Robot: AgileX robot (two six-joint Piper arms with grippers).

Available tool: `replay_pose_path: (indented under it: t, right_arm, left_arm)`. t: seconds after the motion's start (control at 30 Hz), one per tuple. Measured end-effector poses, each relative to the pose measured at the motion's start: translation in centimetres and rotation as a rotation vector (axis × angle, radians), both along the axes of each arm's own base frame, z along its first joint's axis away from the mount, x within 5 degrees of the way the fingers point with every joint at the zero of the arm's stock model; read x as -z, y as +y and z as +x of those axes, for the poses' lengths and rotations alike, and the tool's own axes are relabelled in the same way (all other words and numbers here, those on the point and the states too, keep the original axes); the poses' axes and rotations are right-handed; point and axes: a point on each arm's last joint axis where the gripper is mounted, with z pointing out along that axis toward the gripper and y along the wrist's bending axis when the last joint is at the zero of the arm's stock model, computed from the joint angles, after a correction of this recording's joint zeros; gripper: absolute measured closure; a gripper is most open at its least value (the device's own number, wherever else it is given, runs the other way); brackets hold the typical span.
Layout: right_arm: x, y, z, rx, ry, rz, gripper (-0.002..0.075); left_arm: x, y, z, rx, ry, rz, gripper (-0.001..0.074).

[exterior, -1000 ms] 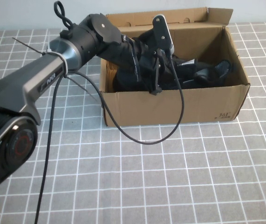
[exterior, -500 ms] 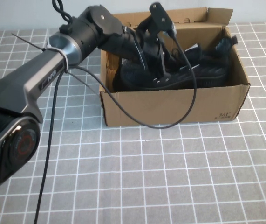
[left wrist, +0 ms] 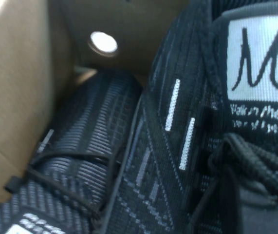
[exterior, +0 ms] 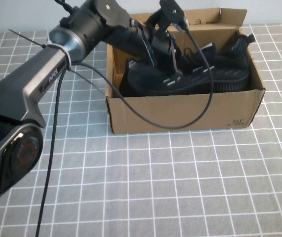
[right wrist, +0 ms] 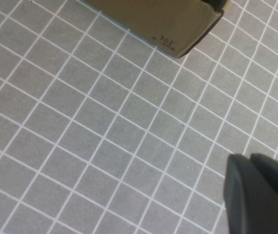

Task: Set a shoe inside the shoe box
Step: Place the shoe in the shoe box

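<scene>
The left pincer (exterior: 173, 74) is down inside the brown corrugated cardboard shoe box (exterior: 180, 111), its jaws closed on the black knit mesh lace-up shoe (exterior: 190, 79); exactly which part of the upper it pinches is hard to make out from above, seemingly the laces near the tongue. The shoe lies lengthwise in the box, toe toward the box's left wall and heel reaching its right wall, where the ribbed grey-black heel rises just above the rim. Short white dashes mark its side, and the left wrist view shows the white tongue label (left wrist: 260, 58) with a dark script letter and smaller print below, with thick black laces just beside it. Beside the shoe in the box lies its twin black mesh shoe (left wrist: 75, 161), the two touching along their sides, under a round hole (left wrist: 103, 42) in the box wall. The box's lid flap (exterior: 200, 17) stands up behind, and small dark print sits at its front right corner. A black cable (exterior: 180, 121) loops from the left arm over the box's front wall. The box rests on the desk's grey cloth with a white grid (exterior: 180, 187).

The right pincer (right wrist: 260, 195) hangs closed above the cloth, in front of the box's printed corner and well apart from it.
</scene>
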Motion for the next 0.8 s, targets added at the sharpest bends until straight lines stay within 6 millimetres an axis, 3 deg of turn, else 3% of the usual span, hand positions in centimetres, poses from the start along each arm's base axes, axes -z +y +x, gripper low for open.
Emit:
replay_pose_path:
  t: [0.13,0.27,0.57,0.8]
  right_arm:
    - [0.0,0.0,0.0,0.000,0.000,0.000,0.0742]
    - [0.0,0.0,0.0,0.000,0.000,0.000,0.0742]
    - [0.0,0.0,0.0,0.000,0.000,0.000,0.0742]
    - [0.0,0.0,0.0,0.000,0.000,0.000,0.0742]
  left_arm:
    - [-1.7,0.2,0.1,-0.043,0.004,0.002,0.0715]
    - [-1.9,0.4,0.1,-0.075,0.025,0.019,0.0715]
    - [1.6,0.1,0.9,-0.028,0.041,0.086,0.0715]
    - [1.6,0.0,0.7,0.005,0.035,0.085,0.0715]
